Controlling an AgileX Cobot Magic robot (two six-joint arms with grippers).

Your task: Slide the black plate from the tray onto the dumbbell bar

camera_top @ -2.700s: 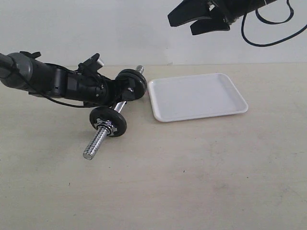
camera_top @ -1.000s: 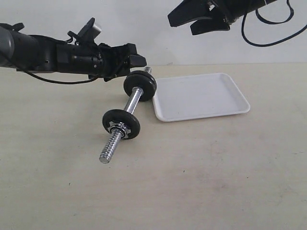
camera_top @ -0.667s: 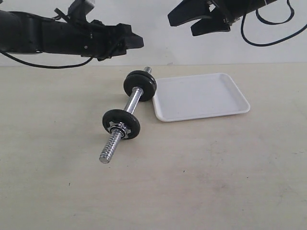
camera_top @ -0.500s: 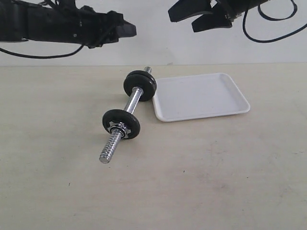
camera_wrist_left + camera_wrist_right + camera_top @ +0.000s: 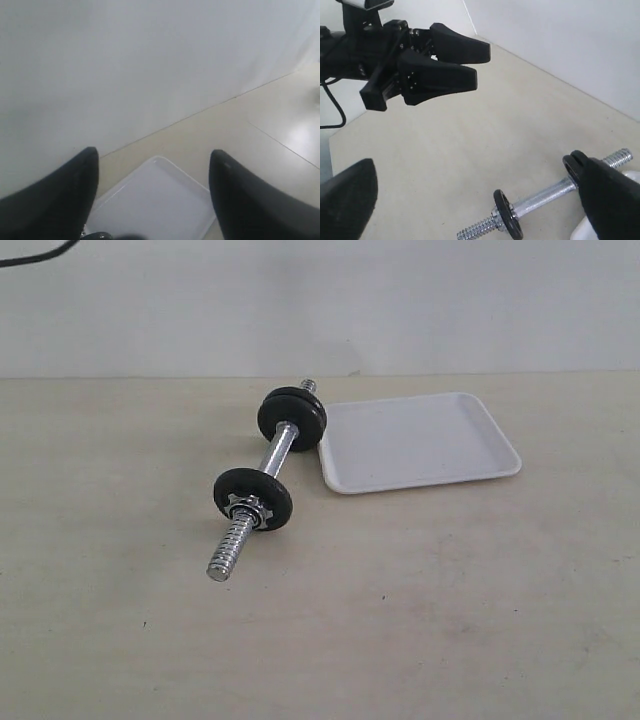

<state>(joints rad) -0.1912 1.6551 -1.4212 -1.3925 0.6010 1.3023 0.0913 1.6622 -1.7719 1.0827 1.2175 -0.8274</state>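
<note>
Now both arms have left the wide view, left hand (image 5: 154, 152) parted, right hand (image 5: 470, 165) spread wide, each holding nothing, the bar (image 5: 278, 450) lying beside the tray (image 5: 420, 440).

A lab bench: bare tabletop (image 5: 400, 620), blank white wall (image 5: 400, 300).

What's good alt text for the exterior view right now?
A chrome dumbbell bar lies diagonally on a beige table, with one black plate near its front end and stacked black plates at its far end. A white tray with nothing on it sits just right of the far end.
</note>
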